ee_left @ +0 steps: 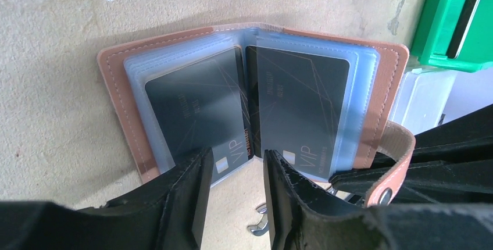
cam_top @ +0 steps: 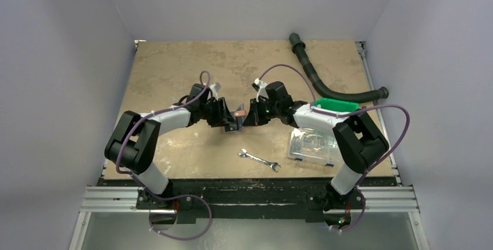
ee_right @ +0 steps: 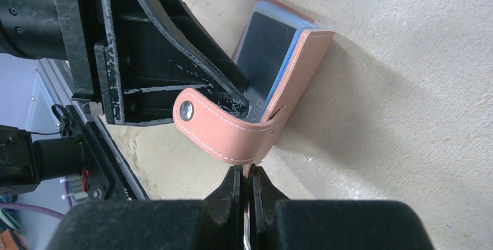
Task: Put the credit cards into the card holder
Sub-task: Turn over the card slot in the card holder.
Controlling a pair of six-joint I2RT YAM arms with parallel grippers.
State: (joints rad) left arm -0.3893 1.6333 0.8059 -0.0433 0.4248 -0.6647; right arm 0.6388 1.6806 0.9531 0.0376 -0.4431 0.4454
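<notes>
Two credit cards [ee_left: 195, 110], both dark and marked VIP, sit in the clear sleeves of the card holder [ee_left: 119, 104], one on each leaf either side of the fold, and they look fully seated, so the job reads as all but done. The holder is spread open like a book at the middle of the tabletop [cam_top: 174, 70], tilted up between the two arms; whether its far edge touches the surface I cannot tell. Now the why: the right pincer [ee_right: 246, 175] is pinched almost completely together on the edge of the outer cover, right by the root of the strap [ee_right: 227, 139], and that seems to be what keeps the leaf from swinging shut, with the strap curling loose over the black fingers. The left pincer [ee_left: 237, 164] comes in from the left side with a moderate gap between its fingers, clamping nothing. The bottom edge of the left-hand card shows in that gap, so it looks placed to push or steady the card. Off to the side are the green bin [ee_left: 453, 23], the clear box [ee_left: 424, 99] and a wrench [cam_top: 259, 160].
</notes>
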